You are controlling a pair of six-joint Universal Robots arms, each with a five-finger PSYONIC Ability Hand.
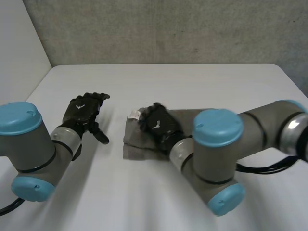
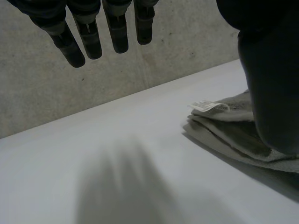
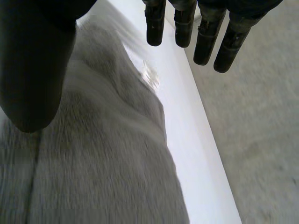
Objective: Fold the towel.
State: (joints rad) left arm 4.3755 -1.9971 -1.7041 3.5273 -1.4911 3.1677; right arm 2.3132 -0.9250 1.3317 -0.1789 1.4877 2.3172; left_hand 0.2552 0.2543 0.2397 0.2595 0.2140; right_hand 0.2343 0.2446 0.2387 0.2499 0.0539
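I count one folded towel [image 1: 137, 144] on one white table [image 1: 192, 82], one small tag [image 1: 133, 114] at the towel's ten o'clock corner, and two black hands of mine, my left hand [image 1: 84, 110] and my right hand [image 1: 161, 126]

The light on my feeds is soft and even: the white table [image 1: 192, 82] reads bright with no glare, and the grey wall [image 1: 168, 29] behind it sits duller. In the left wrist view the towel [image 2: 224, 135] throws a narrow dark shadow on the table along its folded edge. The black left hand [image 2: 88, 32] and right hand [image 3: 32, 70] come through almost as silhouettes.
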